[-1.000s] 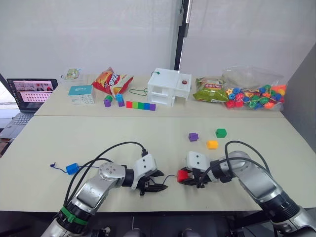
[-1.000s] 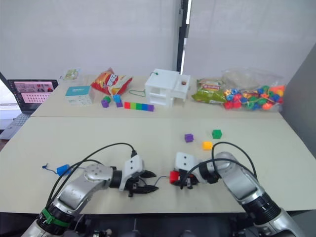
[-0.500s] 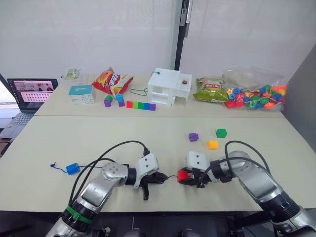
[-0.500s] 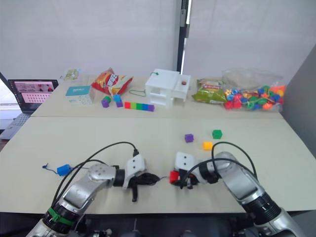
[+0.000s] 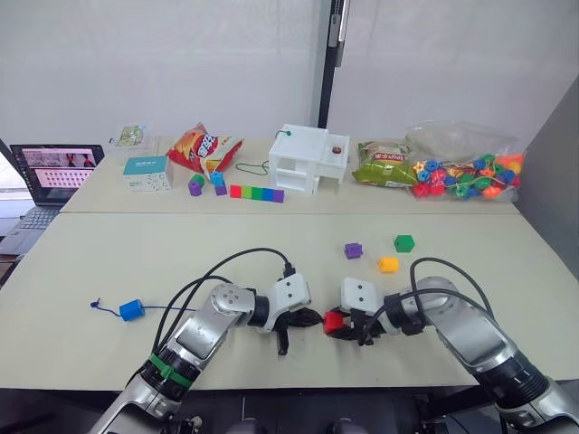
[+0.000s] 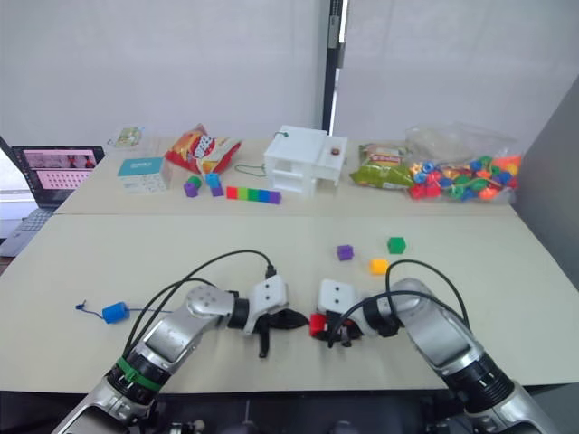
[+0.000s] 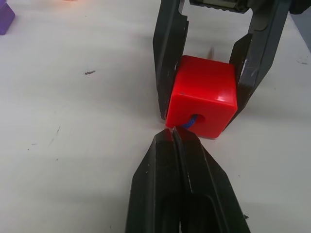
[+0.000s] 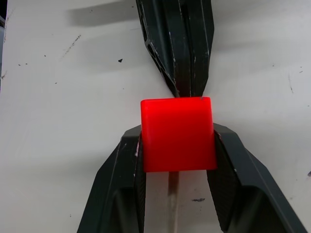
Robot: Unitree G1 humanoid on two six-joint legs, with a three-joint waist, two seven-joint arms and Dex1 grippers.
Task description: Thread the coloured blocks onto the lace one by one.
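Left wrist view — red block (image 7: 201, 97) between right pincer (image 7: 210, 92) fingers — lace (image 7: 189, 123) entering.

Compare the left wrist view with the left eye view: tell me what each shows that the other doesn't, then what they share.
Left wrist view alone: the hole in the red block with a bit of the dark-blue lace entering it, right at the closed tips of the left gripper.

Left eye view alone: the blue block already on the lace near the table's left edge, and the loose green block and yellow-orange block.

Both: the right gripper clamping the red block on two sides, the left gripper meeting it, and the purple block.
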